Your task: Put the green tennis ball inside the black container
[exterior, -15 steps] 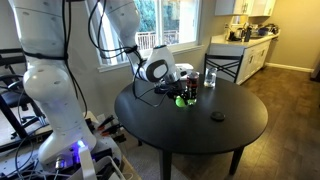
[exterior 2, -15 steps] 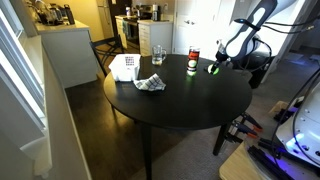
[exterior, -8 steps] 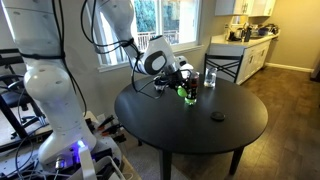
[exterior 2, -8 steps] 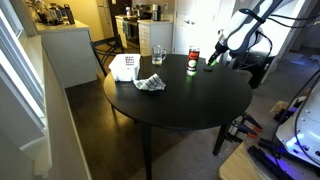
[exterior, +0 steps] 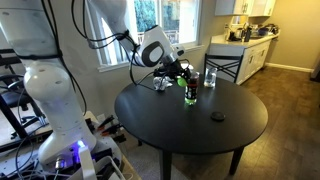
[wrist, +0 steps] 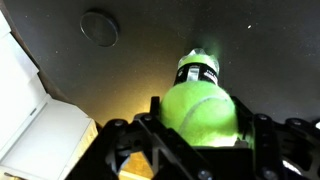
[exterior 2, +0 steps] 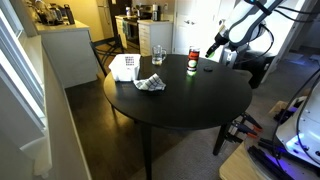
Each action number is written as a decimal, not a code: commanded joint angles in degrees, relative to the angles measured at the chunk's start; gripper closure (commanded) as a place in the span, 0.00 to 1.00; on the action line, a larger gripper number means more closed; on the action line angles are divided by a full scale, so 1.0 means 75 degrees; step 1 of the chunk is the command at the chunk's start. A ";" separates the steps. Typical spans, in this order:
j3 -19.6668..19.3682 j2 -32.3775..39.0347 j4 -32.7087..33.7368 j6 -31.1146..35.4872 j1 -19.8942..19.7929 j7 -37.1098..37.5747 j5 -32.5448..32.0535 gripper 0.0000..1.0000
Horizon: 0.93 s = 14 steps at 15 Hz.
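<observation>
Yellow-green felt fills the centre of your wrist view. The ball (wrist: 196, 105) is clamped in the gripper (wrist: 200, 125), with one dark finger (wrist: 150, 122) against each side. The jaws are set to the ball's width and hold it.

- **Ball position:** In both exterior views the ball (exterior 2: 211, 51) hangs in the gripper (exterior: 183, 77) above the far part of the round black table (exterior: 170, 125), clear of the surface.
- **Can position:** The tennis ball can (exterior: 191, 98) stands upright on the table, near the gripper and lower than it. In the wrist view the can (wrist: 197, 70) shows just past the ball's far edge and carries a white-marked band. The pictures do not show whether the ball is directly over the can's mouth.
- **Other items:** The glass (exterior: 210, 78) stands to the right of the can and farther back. The flat disc (exterior: 217, 117) lies nearer and to the right, well apart from the can. A crumpled cloth (exterior 2: 150, 84) lies on the table near the glass (exterior 2: 158, 54).
</observation>
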 commanded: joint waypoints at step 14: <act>0.0311 -0.0295 0.0565 0.0089 0.0105 -0.0090 0.1083 0.58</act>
